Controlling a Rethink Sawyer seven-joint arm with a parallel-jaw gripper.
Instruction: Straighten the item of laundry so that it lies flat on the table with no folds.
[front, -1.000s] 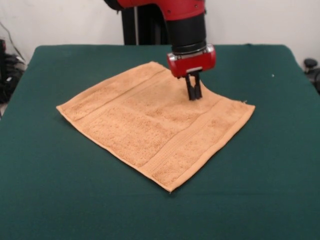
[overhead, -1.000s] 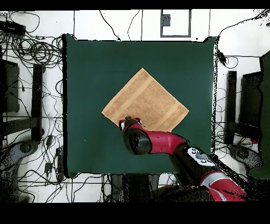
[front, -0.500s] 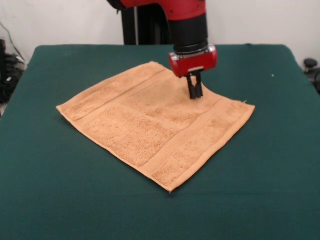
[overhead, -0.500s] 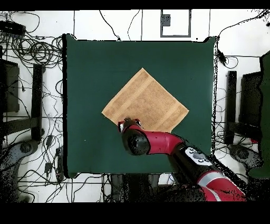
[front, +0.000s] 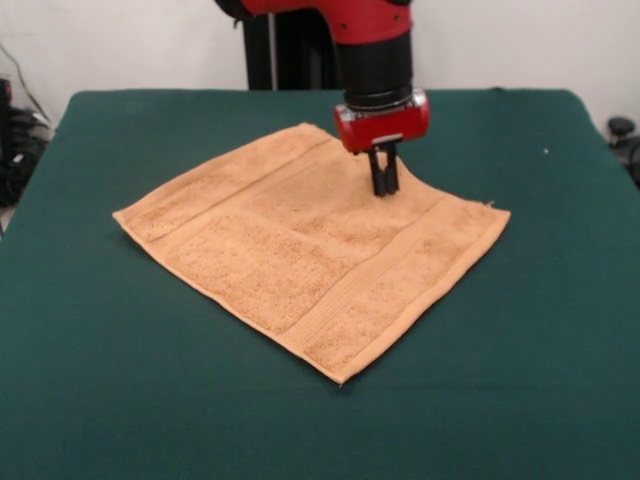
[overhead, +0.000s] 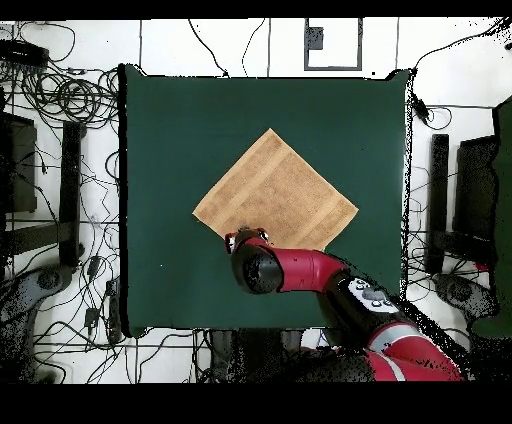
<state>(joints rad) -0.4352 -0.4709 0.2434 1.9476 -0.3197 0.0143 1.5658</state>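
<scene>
Seeing towel (front: 310, 245) flat mid-tabletop (front: 120, 400); my end effector (front: 384, 188), fingers nearly together, touches its far edge, gripping nothing I can see.

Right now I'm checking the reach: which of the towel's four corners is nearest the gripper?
The towel's right corner, in the front view; the gripper stands over the far edge, the other three corners lying farther off.

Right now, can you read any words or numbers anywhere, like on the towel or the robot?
None can be read.
The towel shows only plain woven bands, no label.
The end effector and the green table carry no print that shows.
</scene>
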